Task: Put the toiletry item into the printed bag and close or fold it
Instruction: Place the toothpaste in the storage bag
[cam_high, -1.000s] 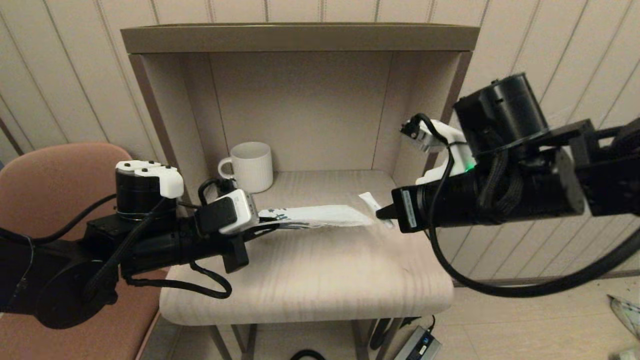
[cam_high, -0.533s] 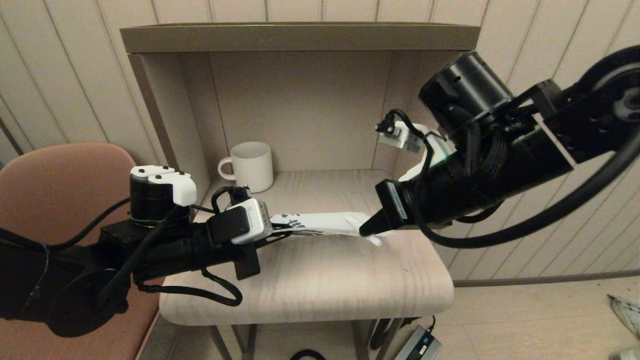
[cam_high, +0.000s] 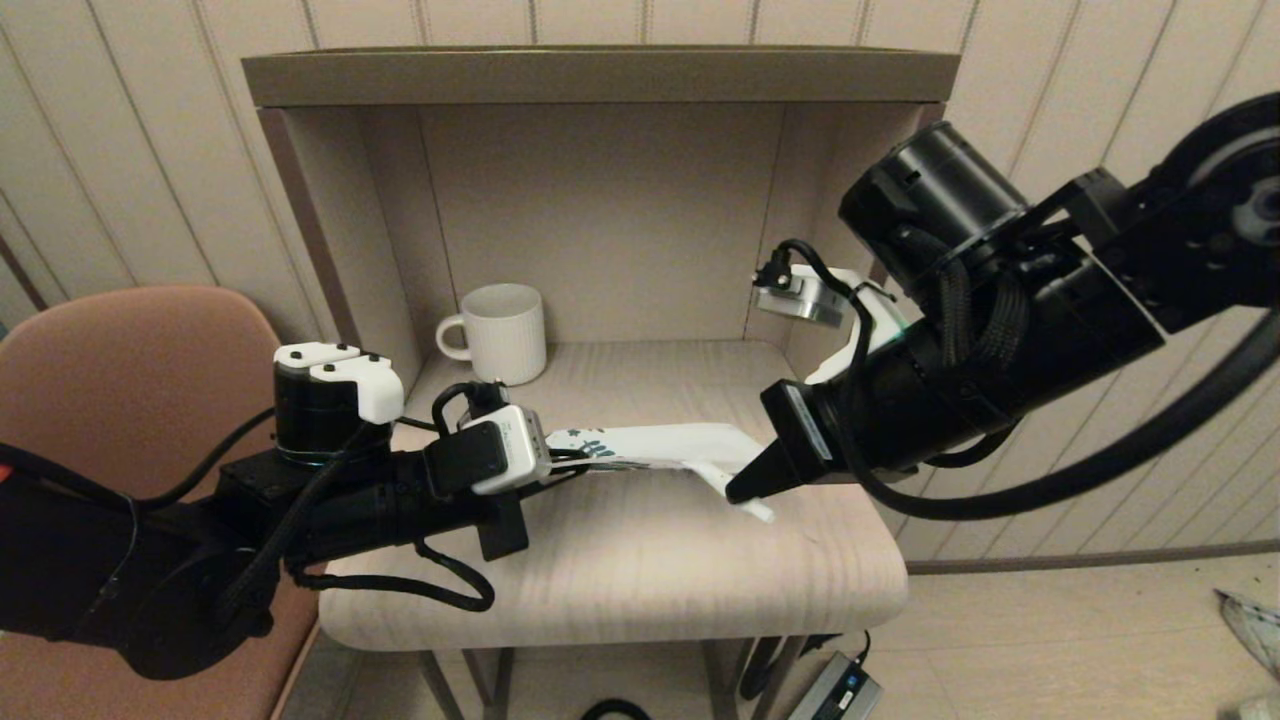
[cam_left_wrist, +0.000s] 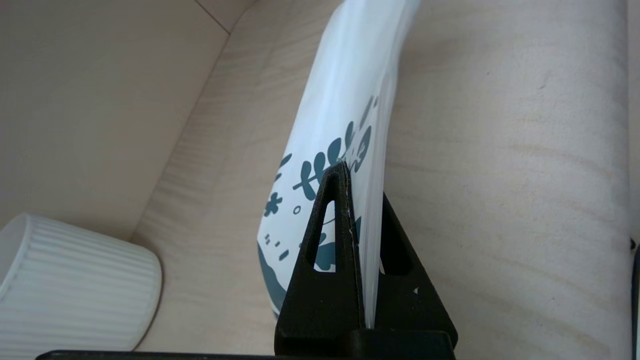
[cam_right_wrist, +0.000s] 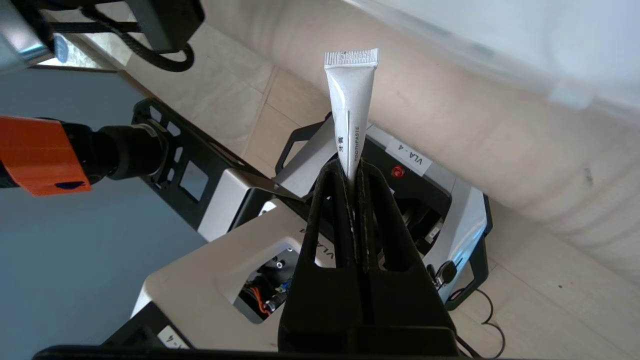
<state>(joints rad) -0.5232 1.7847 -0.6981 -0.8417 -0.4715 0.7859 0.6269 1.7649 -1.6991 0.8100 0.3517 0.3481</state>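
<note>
Here the toothpaste tube (cam_right_wrist: 350, 107) sticks out from the right pincer (cam_right_wrist: 354, 172).

Mug (cam_high: 503, 331) back-left on table (cam_high: 620, 560), inside shelf alcove. Printed bag (cam_high: 660, 447) held above table centre by left gripper (cam_high: 572, 458). Toiletry item (cam_high: 752, 497) in right gripper (cam_high: 742, 489), at bag's right end. Chair (cam_high: 120, 360) left of table.

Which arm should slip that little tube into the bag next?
The right. Its gripper already pinches the tube beside the bag, while the left gripper holds the bag off the table.
</note>
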